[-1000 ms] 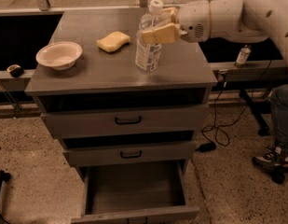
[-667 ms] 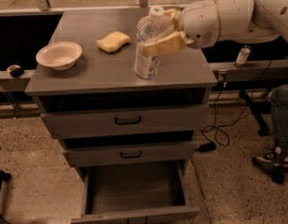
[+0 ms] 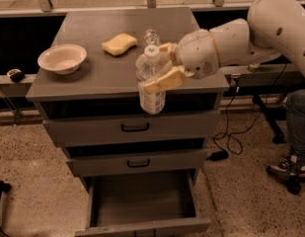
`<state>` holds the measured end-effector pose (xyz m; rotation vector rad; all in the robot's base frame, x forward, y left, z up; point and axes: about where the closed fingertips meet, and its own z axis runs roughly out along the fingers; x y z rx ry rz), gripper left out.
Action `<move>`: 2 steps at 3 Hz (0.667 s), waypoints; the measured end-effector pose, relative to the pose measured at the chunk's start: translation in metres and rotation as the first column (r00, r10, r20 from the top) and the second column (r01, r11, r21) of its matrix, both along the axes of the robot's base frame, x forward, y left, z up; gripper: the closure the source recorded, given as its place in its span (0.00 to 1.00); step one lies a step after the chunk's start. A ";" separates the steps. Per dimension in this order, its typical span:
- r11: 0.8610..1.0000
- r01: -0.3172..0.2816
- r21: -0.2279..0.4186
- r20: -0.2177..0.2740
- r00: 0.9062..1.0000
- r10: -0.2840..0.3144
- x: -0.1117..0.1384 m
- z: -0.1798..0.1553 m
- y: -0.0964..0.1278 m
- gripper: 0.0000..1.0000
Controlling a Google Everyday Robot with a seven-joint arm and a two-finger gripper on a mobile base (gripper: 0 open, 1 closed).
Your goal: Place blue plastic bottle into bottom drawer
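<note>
The blue plastic bottle [image 3: 151, 85] is clear with a white cap and a pale label. It hangs upright in front of the cabinet's top edge, over the top drawer front. My gripper [image 3: 157, 68] is shut on the bottle, its beige fingers [image 3: 164, 80] clasping the upper half from the right. The bottom drawer [image 3: 142, 201] of the grey cabinet is pulled open below, its tray showing nothing inside.
On the cabinet top [image 3: 93, 78] sit a white bowl [image 3: 62, 58] at left, a yellow sponge [image 3: 119, 44] and a small clear bottle [image 3: 151, 36] behind my gripper. Two upper drawers with black handles [image 3: 134, 128] are shut. A person's leg and shoe [image 3: 292, 167] stand at right, with cables on the floor.
My gripper has carried the bottle off the cabinet top, forward and down past the front edge.
</note>
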<state>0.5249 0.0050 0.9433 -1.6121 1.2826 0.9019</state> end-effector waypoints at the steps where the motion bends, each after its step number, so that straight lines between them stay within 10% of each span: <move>1: 1.000 -0.002 -0.006 -0.002 1.000 0.002 -0.001 0.002 0.000 1.00; 2: 0.999 0.035 0.006 -0.054 0.998 -0.035 -0.005 -0.027 -0.005 1.00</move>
